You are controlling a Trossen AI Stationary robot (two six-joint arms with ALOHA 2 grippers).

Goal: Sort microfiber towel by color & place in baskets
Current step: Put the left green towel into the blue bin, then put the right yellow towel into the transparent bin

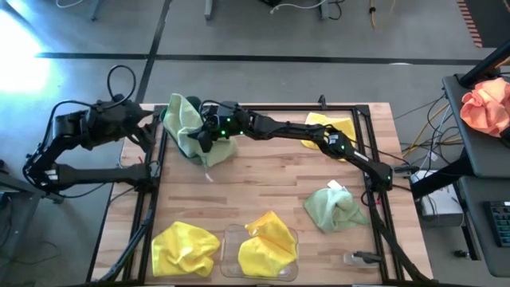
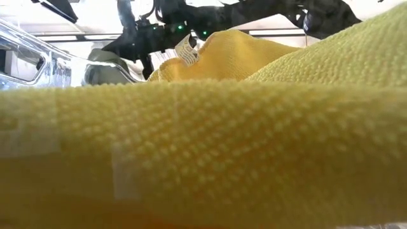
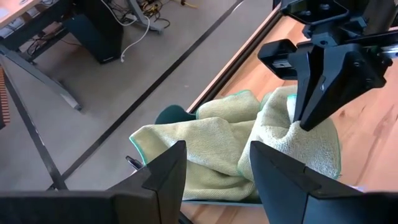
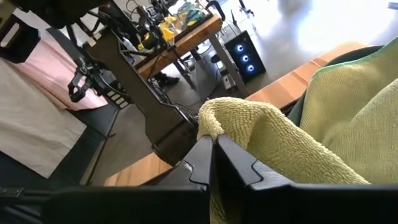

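The right wrist view shows the right gripper [image 4: 213,149] with its fingers [image 4: 236,165] pressed together on a raised fold of a pale sage green towel [image 4: 292,149], which is pinched between the tips. Just beyond the fingertips, the rest of that towel is heaped in the dark teal basket [image 4: 298,109], of which only a sliver of rim is seen.

In the high view, the right gripper [image 1: 209,137] is seen at the far left corner of the table [image 1: 263,183], over the green heap [image 1: 191,127] and the teal basket [image 1: 166,115]. The left gripper [image 1: 150,126] is held just beside the same basket, off the table's left edge; its fingers [image 3: 168,177] are spread apart with nothing between them.

Farther from both grippers, a loose green towel [image 1: 335,207] is seen on the near right of the table and a yellow towel [image 1: 331,127] at the far right. At the near edge, one yellow towel [image 1: 267,243] is bundled in the clear basket [image 1: 231,239] and another yellow towel [image 1: 185,249] is lying just beside it. An orange-pink cloth bundle [image 1: 486,108] is seen on a side stand, well apart from the table.
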